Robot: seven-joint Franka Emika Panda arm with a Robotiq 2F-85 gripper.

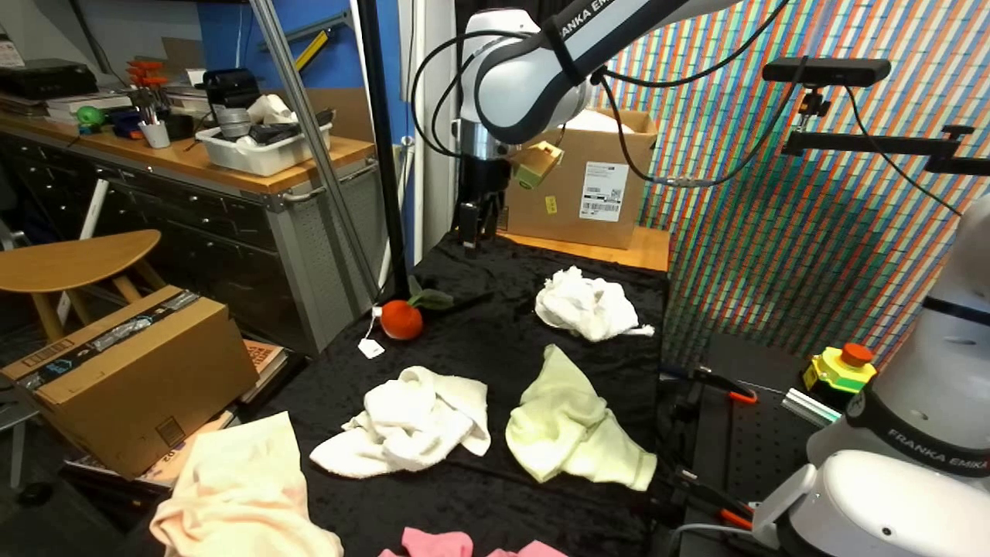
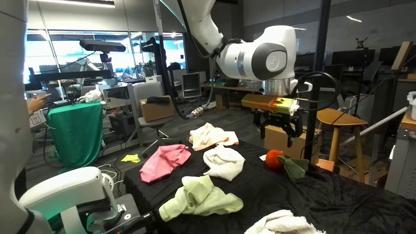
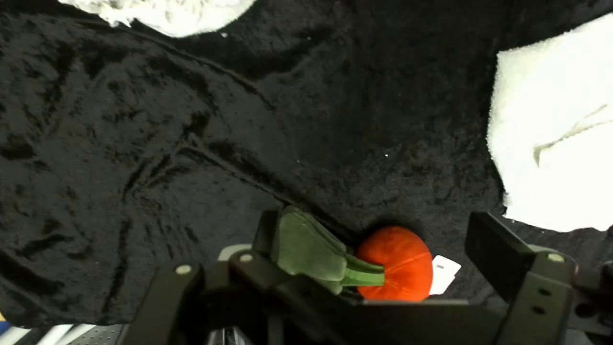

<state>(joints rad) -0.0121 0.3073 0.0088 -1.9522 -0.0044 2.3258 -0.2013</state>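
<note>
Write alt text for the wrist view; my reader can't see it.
Open end effector framing a red plush fruit with green leaves, ungripped on black cloth below. A white tag lies beside it; white towel at right edge, white rag at top left.

Windows (image 2: 68, 48), wht cloth (image 3: 555, 124) overexp.

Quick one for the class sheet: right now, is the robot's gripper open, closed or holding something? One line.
Gripper: open, jaws spread apart, holding nothing; the red toy fruit lies below, not touched.
</note>
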